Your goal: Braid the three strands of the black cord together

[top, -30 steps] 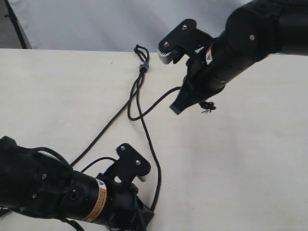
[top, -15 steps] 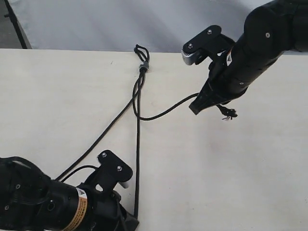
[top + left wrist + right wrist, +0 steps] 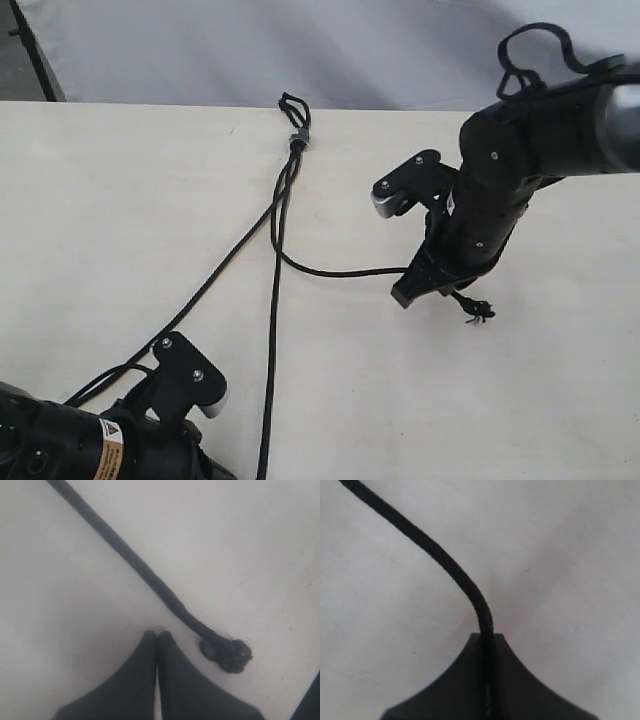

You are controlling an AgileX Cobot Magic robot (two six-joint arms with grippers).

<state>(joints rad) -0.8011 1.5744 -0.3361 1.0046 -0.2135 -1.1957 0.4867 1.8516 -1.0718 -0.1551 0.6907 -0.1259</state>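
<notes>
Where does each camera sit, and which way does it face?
Exterior: high up, angled down at the table and the black cord; shows the left arm, the right arm and the right pincer.
Left wrist: on the left arm, looking past the shut left pincer at the table and a knotted strand end lying beside it, not held.
Right wrist: on the right arm, looking along the right pincer, shut on the held strand, at the table.
Shared: exterior and right wrist both show the held strand entering the right pincer.

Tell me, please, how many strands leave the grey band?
3. The left strand slants toward the left arm; the middle strand runs straight down the picture; the right strand curves into the right gripper.
</notes>
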